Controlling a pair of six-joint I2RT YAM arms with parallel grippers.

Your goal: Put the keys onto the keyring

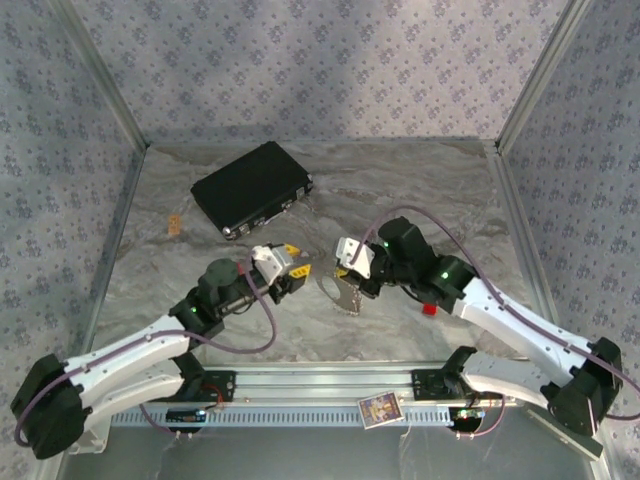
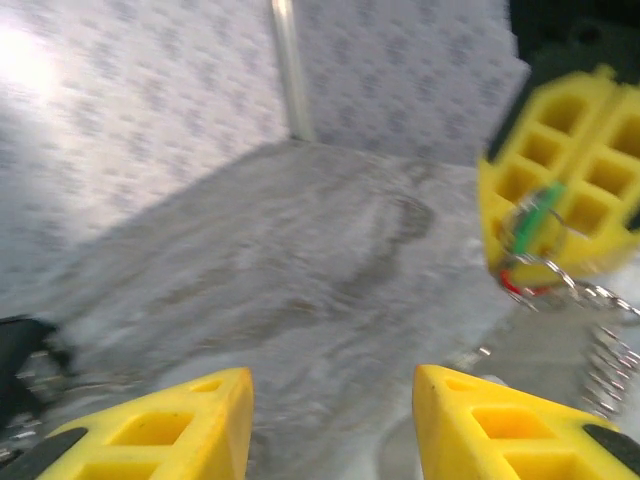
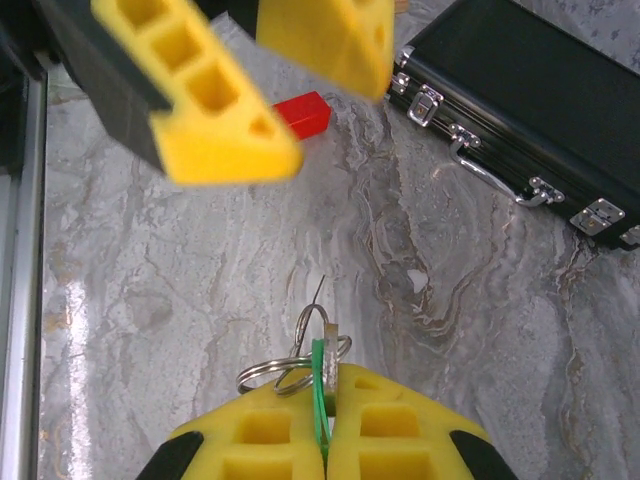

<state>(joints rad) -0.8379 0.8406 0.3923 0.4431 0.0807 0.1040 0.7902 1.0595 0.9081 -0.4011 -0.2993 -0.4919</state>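
I am seeing my right gripper pinching a green key flat between its closed yellow fingers, with only a thin green edge and a bit of metal poking out past the tips. The keyring is hanging at that same spot, its silver loops lying against the fingertips just left of the key. I cannot tell whether the key is already sitting on a loop. Through the left wrist camera I am also making out a beaded chain trailing below those loops, though it is blurred.

My left gripper is hovering just across from the right one, above the marble table, with its fingers partly open and holding nothing. A red block is lying on the table beneath my right arm. A black case is resting closed further back on the left, well apart from both grippers.
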